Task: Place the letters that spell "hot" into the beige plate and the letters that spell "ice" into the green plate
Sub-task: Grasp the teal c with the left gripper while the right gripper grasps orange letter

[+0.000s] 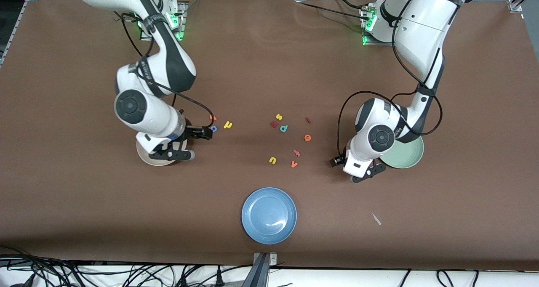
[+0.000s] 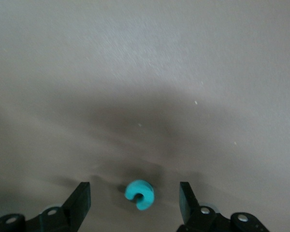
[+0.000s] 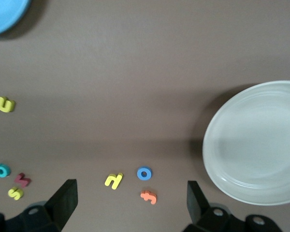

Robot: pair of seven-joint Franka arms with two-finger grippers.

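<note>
Between the left tool's (image 2: pixel 134 203) parted fingers — teal c (image 2: pixel 139 194) (ungripped); right tool (image 3: pixel 130 203) gapes, empty.

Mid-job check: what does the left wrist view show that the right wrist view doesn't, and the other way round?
Only the left wrist view: the teal c, lying on the table inside the open left gripper. Only the right wrist view: the beige plate, the blue o, yellow h and orange t near the open right gripper, plus the yellow u and the blue plate. Both: the brown table, no letter held.
</note>
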